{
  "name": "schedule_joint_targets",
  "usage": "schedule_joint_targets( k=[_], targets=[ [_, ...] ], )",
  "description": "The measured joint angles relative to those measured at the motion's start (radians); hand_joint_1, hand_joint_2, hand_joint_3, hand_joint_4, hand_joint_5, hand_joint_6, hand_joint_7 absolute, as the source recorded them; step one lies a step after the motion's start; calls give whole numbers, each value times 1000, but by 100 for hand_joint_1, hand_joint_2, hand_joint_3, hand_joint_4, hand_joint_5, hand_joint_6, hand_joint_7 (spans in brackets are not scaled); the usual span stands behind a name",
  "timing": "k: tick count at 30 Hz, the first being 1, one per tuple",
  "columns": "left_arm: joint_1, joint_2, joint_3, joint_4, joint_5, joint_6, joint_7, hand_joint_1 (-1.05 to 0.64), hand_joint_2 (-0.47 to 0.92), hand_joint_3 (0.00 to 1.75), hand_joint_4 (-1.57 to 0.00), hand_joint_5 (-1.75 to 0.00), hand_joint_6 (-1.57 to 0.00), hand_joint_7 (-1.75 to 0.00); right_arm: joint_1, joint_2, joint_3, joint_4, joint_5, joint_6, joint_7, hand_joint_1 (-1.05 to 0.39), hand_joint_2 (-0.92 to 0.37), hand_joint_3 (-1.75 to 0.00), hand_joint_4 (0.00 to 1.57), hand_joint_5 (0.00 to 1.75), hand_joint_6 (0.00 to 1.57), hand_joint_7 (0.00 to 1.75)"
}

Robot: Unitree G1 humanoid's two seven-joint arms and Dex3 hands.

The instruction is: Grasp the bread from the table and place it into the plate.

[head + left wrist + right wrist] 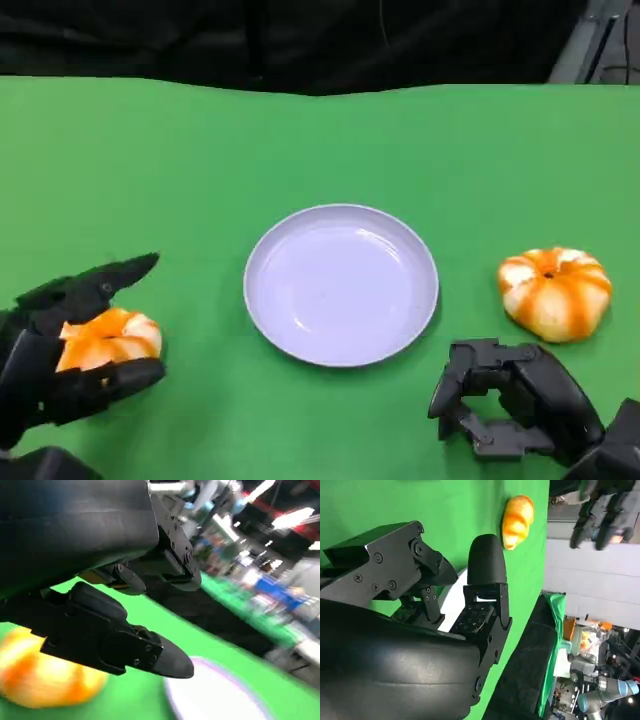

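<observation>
Two orange-and-white bread rolls lie on the green table. One roll (108,338) sits at the lower left between the spread fingers of my left hand (75,345): one finger reaches straight over it, the thumb lies just under it, and no firm grip shows. The left wrist view shows this roll (45,680) blurred beneath a finger (110,640). The other roll (555,292) (517,520) lies at the right. My right hand (505,405) rests in front of that roll, fingers curled in on nothing. The pale lilac plate (400,330) stands between the rolls.
The table's far edge (320,90) meets a dark backdrop. Open green cloth lies between the left roll and the plate. In the right wrist view a sliver of the plate (451,600) shows behind my fingers.
</observation>
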Motion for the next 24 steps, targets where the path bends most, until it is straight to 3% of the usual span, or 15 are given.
schedule_joint_targets(
  k=[13, 24],
  targets=[
    [-73, 105, -152, 192, 170, 118, 264, -92, 92, 6, -64, -2, -64, 0, 1, 0, 0, -4, 1, 0, -2, 9, -64, -96, 94, 137, 95, 104],
    [-142, 133, -256, 363, 120, 134, 291, -98, 92, 12, -58, 0, -57, 0, 2, 0, 0, -6, 1, 0, -1, 8, -63, -95, 94, 137, 95, 104]
  ],
)
